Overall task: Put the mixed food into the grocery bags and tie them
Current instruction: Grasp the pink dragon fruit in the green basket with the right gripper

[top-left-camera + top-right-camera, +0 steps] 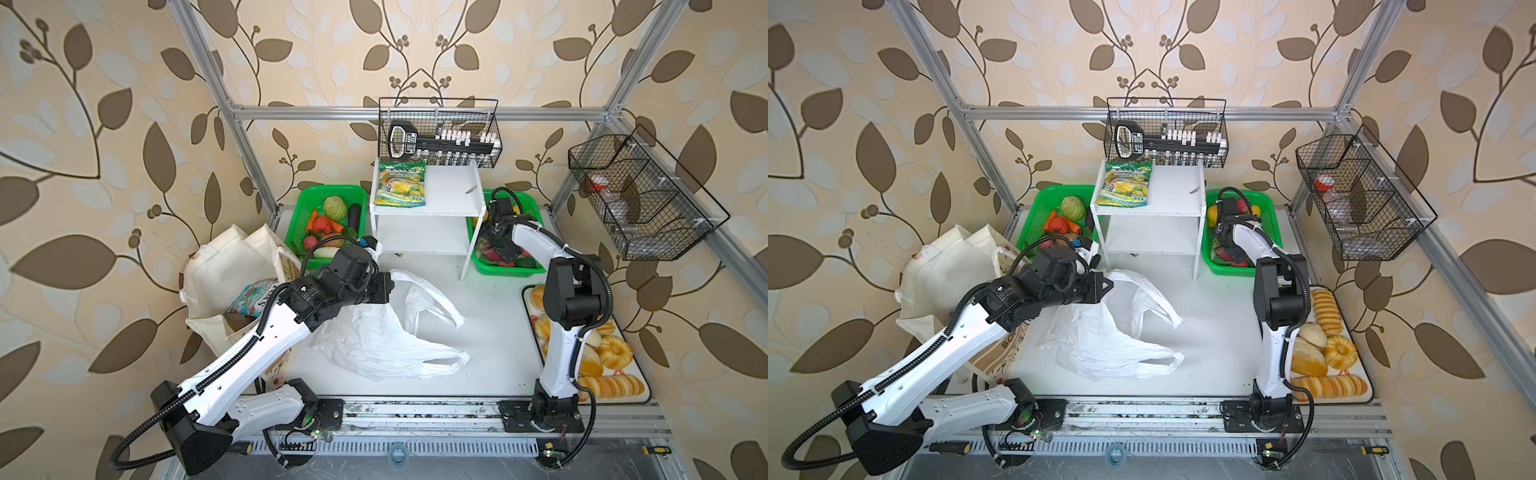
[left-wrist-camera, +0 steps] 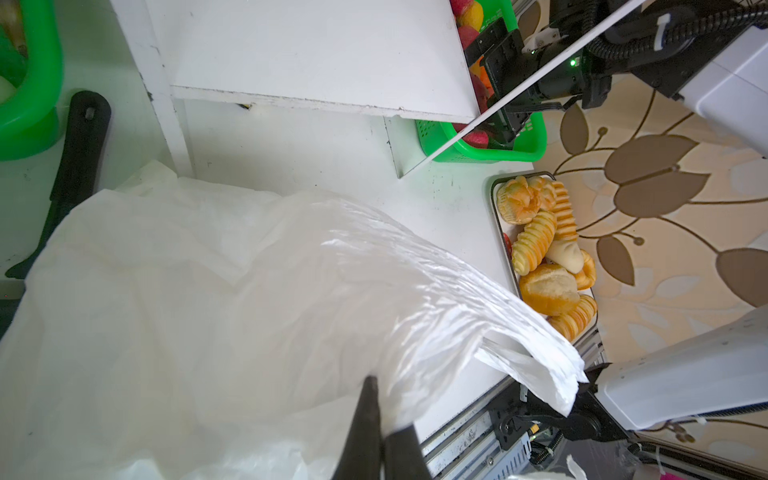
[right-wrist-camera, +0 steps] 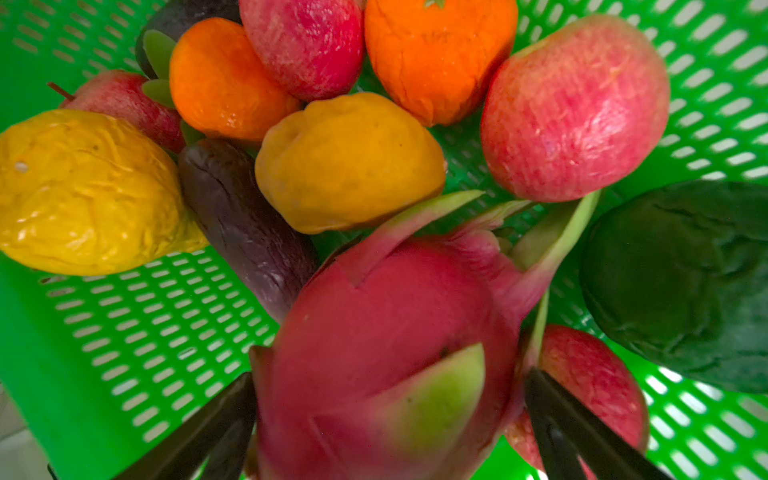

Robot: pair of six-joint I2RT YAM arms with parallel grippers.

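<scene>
The white plastic bag (image 1: 386, 340) (image 1: 1108, 340) lies crumpled mid-table, and my left gripper (image 1: 386, 286) (image 2: 380, 415) is shut on a fold of it (image 2: 249, 291) at its back edge. A cream canvas tote (image 1: 224, 266) (image 1: 946, 266) stands at the left with the blue-red FOX'S packet (image 1: 253, 297) inside. My right gripper (image 1: 505, 249) (image 3: 390, 374) is down in the right green basket (image 3: 124, 332), open, with one jaw on each side of the pink dragon fruit (image 3: 374, 332). Yellow toy fruits (image 3: 349, 162) and an orange one (image 3: 224, 79) lie just beyond it.
A white two-level shelf (image 1: 449, 199) stands at the back with a green-yellow snack packet (image 1: 401, 185) on top. A green basket (image 1: 309, 199) of vegetables sits to its left. A tray of bread (image 1: 602, 357) lines the right edge. Black wire baskets (image 1: 640, 199) hang on the frame.
</scene>
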